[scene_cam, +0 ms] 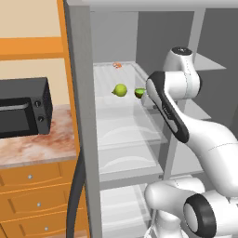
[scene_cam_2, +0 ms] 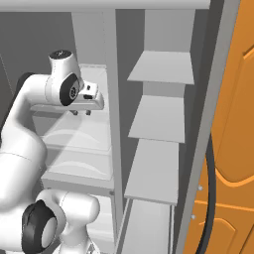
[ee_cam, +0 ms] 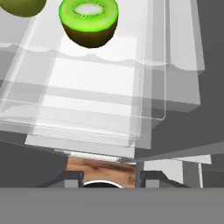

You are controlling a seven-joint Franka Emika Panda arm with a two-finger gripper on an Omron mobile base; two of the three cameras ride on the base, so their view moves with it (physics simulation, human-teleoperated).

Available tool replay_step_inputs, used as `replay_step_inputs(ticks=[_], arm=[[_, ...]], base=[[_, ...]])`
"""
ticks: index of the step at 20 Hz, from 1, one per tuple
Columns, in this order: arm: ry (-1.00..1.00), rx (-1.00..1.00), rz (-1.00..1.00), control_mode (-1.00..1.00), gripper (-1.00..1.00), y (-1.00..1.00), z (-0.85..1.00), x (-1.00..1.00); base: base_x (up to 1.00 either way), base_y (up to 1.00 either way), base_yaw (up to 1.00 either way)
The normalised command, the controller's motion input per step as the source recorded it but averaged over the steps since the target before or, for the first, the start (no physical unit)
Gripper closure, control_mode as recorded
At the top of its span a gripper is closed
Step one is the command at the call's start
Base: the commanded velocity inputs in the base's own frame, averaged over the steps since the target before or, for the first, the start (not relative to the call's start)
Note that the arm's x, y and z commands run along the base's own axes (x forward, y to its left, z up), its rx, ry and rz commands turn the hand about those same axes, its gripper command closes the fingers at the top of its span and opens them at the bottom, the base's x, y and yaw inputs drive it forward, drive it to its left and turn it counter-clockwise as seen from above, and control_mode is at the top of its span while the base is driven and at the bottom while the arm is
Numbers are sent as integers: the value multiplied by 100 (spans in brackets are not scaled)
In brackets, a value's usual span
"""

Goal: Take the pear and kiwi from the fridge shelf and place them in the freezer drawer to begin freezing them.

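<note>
The pear (scene_cam: 120,90) and the halved kiwi (scene_cam: 140,93) lie side by side on the translucent fridge shelf (scene_cam: 104,79), pear on the left. In the hand view the kiwi (ee_cam: 89,24) sits at the top with its green cut face up, and the pear (ee_cam: 22,6) peeks in at the top left corner. My gripper (scene_cam_2: 81,113) hangs over the front part of the shelf (ee_cam: 87,87), short of the kiwi. It is open (ee_cam: 111,177), fingers wide apart, holding nothing. The freezer drawer is in view below the grey shelves.
A tiny orange item (scene_cam: 117,65) lies at the shelf's back. The fridge's grey side wall (scene_cam: 83,116) and centre divider (scene_cam_2: 111,99) flank the compartment. Opaque grey shelves (scene_cam_2: 158,119) fill the right half. A black microwave (scene_cam: 23,109) stands on the marbled counter (scene_cam: 32,146).
</note>
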Motion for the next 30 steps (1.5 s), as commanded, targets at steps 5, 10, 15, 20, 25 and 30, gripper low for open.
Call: replay_step_inputs(ticks=[5, 10, 15, 20, 25, 30], arm=[[2, 1, -3, -100, -100, 13, 0, 9], [-1, 10, -16, -100, -100, 59, 18, 6], [-10, 5, -17, -100, -100, 61, 40, 27], [-9, 0, -13, -100, -100, 41, 11, 78], [0, 0, -4, -100, -100, 17, -23, 94], [0, 0, -4, -100, -100, 17, -12, 76]], base=[[0, 0, 0], [0, 0, 0], [0, 0, 0], [0, 0, 0], [0, 0, 0], [0, 0, 0]])
